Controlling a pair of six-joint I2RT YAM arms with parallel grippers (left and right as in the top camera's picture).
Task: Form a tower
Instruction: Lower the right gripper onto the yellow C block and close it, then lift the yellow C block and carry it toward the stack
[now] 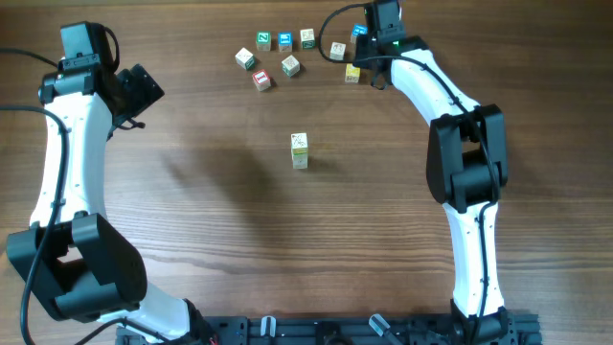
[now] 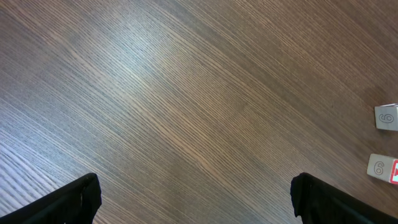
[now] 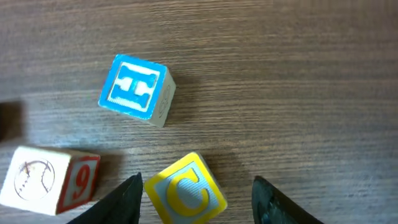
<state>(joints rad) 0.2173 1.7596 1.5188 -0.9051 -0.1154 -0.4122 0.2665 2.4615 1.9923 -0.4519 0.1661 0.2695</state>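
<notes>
Nine loose cubes [image 1: 290, 65], one tower [image 1: 300, 150]

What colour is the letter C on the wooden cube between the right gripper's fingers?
Yellow, on the yellow-bordered wooden cube; right wrist view shows it best.

Wood-grain table [image 2: 186, 93], slight sheen; tower [image 1: 300, 151] seemingly pale wood.

The yellow C cube [image 3: 185, 194] runs off the right wrist view's lower edge; a pale cube [image 2: 386, 116] and a red-sided cube [image 2: 380, 168] are cropped at the left wrist view's right edge. Overhead, the tower [image 1: 300, 151] shows letters too small to read.
</notes>
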